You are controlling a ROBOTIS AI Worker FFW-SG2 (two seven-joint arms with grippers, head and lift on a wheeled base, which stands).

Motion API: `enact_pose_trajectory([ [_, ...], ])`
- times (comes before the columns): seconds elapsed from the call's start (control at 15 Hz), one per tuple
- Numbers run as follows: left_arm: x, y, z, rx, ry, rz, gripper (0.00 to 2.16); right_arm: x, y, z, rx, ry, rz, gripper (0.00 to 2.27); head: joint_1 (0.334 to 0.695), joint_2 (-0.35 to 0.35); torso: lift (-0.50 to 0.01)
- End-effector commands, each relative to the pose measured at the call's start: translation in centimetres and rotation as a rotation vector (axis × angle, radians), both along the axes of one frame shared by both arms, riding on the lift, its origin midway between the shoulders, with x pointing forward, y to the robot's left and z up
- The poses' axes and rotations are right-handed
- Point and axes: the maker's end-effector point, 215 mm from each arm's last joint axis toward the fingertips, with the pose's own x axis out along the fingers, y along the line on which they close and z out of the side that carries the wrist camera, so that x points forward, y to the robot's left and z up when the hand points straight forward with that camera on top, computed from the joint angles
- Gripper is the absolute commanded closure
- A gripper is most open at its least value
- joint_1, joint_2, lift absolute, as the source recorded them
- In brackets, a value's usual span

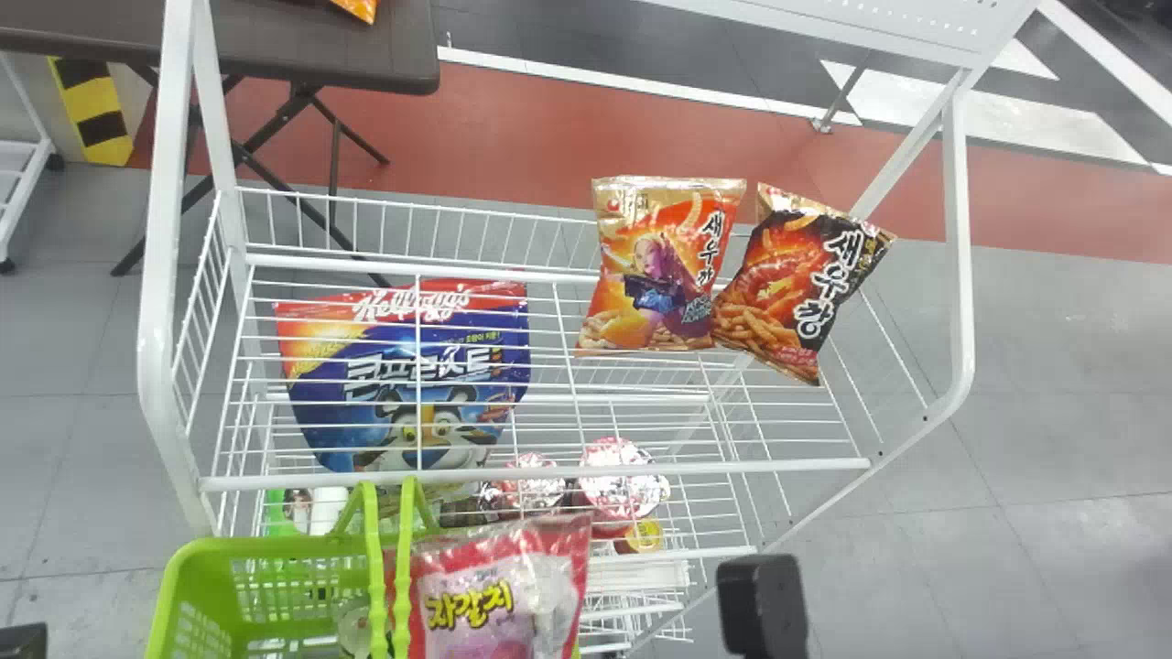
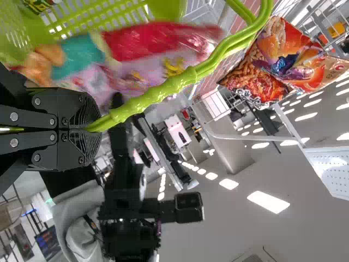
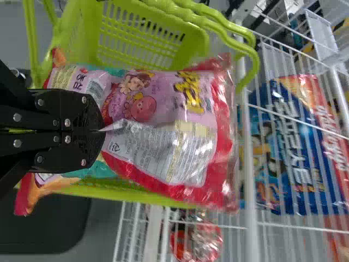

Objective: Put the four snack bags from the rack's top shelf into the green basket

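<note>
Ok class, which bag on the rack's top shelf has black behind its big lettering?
The right-hand bag in the head view, its white lettering on black; the left-hand bag has orange behind its lettering.

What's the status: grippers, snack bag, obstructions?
Left gripper shut near green basket handles. Right gripper shut on pink snack bag, at the basket. Raised handles close by, possibly in the way.

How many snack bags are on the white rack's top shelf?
2. The gold-and-orange plastic bag lies toward the back of the shelf; the black-and-orange plastic bag is to its right.
</note>
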Motion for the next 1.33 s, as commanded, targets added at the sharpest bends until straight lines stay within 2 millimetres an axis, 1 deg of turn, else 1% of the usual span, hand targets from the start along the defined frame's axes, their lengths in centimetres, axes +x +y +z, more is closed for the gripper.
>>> enact_pose_trajectory([
  [0.0,-0.2,-0.1,0.0,0.002,-0.004,-0.002,2.12,-0.7,1.4,-2.0,0.017,0.039,0.016,2.01,0.695,-0.350,0.000],
  [0.07,-0.1,-0.1,0.1,0.003,-0.008,-0.001,2.12,-1.0,2.1,-2.5,0.025,0.058,0.031,2.01,0.695,-0.350,0.000],
  [0.13,-0.2,-0.1,0.1,0.004,-0.008,-0.001,2.12,-0.5,2.8,-2.7,0.035,0.041,0.033,2.01,0.695,-0.350,0.000],
  [0.27,-0.3,-0.2,0.1,0.003,-0.006,-0.003,2.12,1.2,3.8,-2.5,0.055,-0.018,0.025,2.01,0.695,-0.350,0.000],
  [0.33,-0.4,-0.2,0.1,0.003,-0.008,-0.002,2.12,1.3,4.4,-2.6,0.062,-0.017,0.030,1.86,0.695,-0.328,0.000],
  [0.4,-0.4,-0.2,0.1,0.003,-0.009,-0.001,2.12,1.3,4.4,-2.8,0.051,-0.018,0.034,1.50,0.695,-0.310,0.000],
  [0.47,-0.4,-0.1,0.1,0.003,-0.014,0.000,2.12,1.5,4.1,-3.0,0.036,-0.022,0.036,0.55,0.695,-0.295,0.000],
  [0.53,-0.5,-0.1,0.0,0.006,-0.013,0.001,2.12,1.4,3.7,-3.2,0.021,-0.017,0.038,0.00,0.695,-0.284,0.000],
  [0.6,-0.5,-0.1,0.1,0.004,-0.012,0.001,2.12,1.5,3.4,-3.2,0.008,-0.022,0.039,0.00,0.695,-0.281,0.000],
  [0.73,-0.5,-0.1,0.1,0.005,-0.012,-0.001,2.12,2.7,2.3,-3.0,-0.023,-0.060,0.025,0.04,0.695,-0.296,0.000],
  [0.8,-0.5,-0.2,0.0,0.010,-0.012,-0.001,2.12,4.2,1.7,-2.4,-0.034,-0.115,0.007,0.05,0.695,-0.306,0.000],
  [0.87,-0.5,-0.2,0.0,0.008,-0.012,-0.001,2.12,6.2,1.0,-1.5,-0.053,-0.193,-0.015,0.05,0.695,-0.314,0.000],
  [0.93,-0.6,-0.2,0.0,0.007,-0.012,-0.003,2.12,9.5,-0.2,0.3,-0.076,-0.317,-0.054,0.05,0.695,-0.328,0.000],
  [1.07,-0.7,-0.3,0.0,0.010,-0.012,-0.006,2.12,16.6,-3.2,5.4,-0.140,-0.604,-0.155,0.05,0.695,-0.335,0.000],
  [1.13,-0.8,-0.4,0.0,0.009,-0.012,-0.009,2.12,19.2,-4.5,7.3,-0.166,-0.698,-0.194,0.05,0.695,-0.340,0.000],
  [1.2,-1.0,-0.5,-0.1,0.011,-0.010,-0.011,2.12,21.6,-6.7,8.5,-0.212,-0.765,-0.254,0.05,0.695,-0.349,0.000],
  [1.27,-1.0,-0.4,-0.1,0.013,-0.010,-0.012,2.12,24.0,-8.7,10.2,-0.246,-0.851,-0.315,0.05,0.695,-0.350,0.000],
])
